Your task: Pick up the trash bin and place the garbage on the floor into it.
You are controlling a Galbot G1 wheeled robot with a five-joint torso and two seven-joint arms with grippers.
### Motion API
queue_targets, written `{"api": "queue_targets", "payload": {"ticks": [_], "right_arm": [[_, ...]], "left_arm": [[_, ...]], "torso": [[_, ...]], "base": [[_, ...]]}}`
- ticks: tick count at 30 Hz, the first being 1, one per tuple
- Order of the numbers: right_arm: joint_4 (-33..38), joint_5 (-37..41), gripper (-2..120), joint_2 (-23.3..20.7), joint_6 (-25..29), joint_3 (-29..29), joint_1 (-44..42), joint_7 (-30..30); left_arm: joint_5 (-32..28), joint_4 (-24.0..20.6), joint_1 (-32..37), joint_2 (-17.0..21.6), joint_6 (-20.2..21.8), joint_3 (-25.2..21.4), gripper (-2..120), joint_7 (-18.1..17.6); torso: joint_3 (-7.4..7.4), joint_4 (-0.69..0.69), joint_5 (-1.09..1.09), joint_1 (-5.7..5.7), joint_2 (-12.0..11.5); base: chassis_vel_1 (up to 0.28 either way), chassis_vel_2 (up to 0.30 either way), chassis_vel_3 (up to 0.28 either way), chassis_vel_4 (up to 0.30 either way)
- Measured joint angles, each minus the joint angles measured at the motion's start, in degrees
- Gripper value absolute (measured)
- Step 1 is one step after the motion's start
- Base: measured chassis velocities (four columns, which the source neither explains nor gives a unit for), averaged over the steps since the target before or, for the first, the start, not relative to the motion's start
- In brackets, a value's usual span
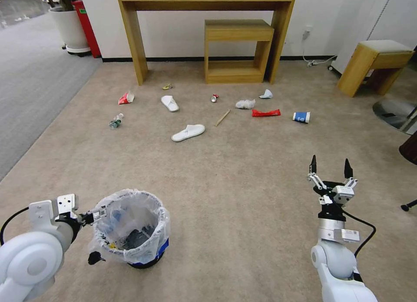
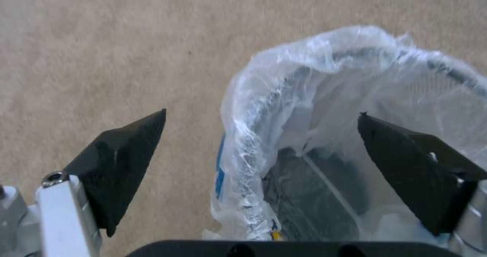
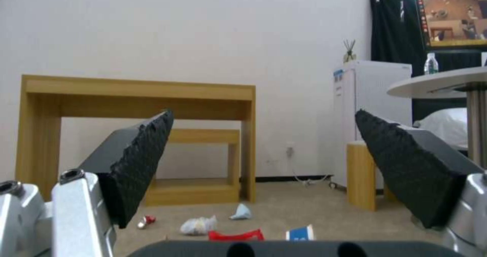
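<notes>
The trash bin [image 1: 130, 226], dark with a blue base and a crinkled white bag, stands on the beige floor [image 1: 243, 184] at near left. My left gripper [image 1: 96, 236] is open and straddles its rim [image 2: 253, 108], one finger [image 2: 121, 165] outside, the other [image 2: 411, 165] inside. My right gripper [image 1: 329, 165] hangs open over bare carpet at near right. The garbage lies farther off: two white slippers [image 1: 188, 132], a stick [image 1: 222, 117], a red wrapper [image 1: 266, 113], a blue cup [image 1: 301, 117], a can [image 1: 214, 97], tissues [image 1: 245, 104], a carton [image 1: 126, 98] and a crushed bottle [image 1: 115, 121].
A wooden desk [image 1: 130, 41] with a small shelf unit [image 1: 236, 50] under it stands against the far wall. A wooden stool [image 1: 373, 63] and a round table base [image 1: 397, 113] are at right. Grey carpet [image 1: 26, 76] and a white planter [image 1: 69, 28] lie at left.
</notes>
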Motion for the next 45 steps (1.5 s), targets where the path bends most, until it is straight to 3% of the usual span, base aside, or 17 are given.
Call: {"api": "queue_targets", "payload": {"ticks": [8, 14, 33, 45], "right_arm": [[-0.82, 0.06, 89, -0.15, 0.13, 0.19, 0.23, -0.22], [-1.14, 0.18, 89, -0.2, 0.13, 0.21, 0.55, -0.29], [-1.42, 0.14, 83, -0.03, 0.39, 0.01, 0.41, -0.63], [-1.93, 0.18, 80, -0.02, 0.74, 0.1, 0.33, -0.83]], "left_arm": [[-7.29, 4.09, -5.52, -0.23, 1.29, 6.33, 99, -5.99], [-10.04, 6.29, -7.99, -0.56, 1.33, 8.74, 98, -8.03], [-12.75, 9.61, -10.71, -0.39, 1.32, 10.36, 99, -10.25], [-12.65, 13.21, -14.1, -2.29, 1.29, 13.19, 99, -10.74]], "torso": [[0.0, 0.0, -0.01, 0.0, 0.0], [0.0, 0.0, 0.0, 0.0, 0.0], [0.0, 0.0, 0.0, 0.0, 0.0], [0.0, 0.0, 0.0, 0.0, 0.0]], "base": [[0.0, 0.0, 0.0, 0.0], [0.0, 0.0, 0.0, 0.0], [0.0, 0.0, 0.0, 0.0], [0.0, 0.0, 0.0, 0.0]]}}
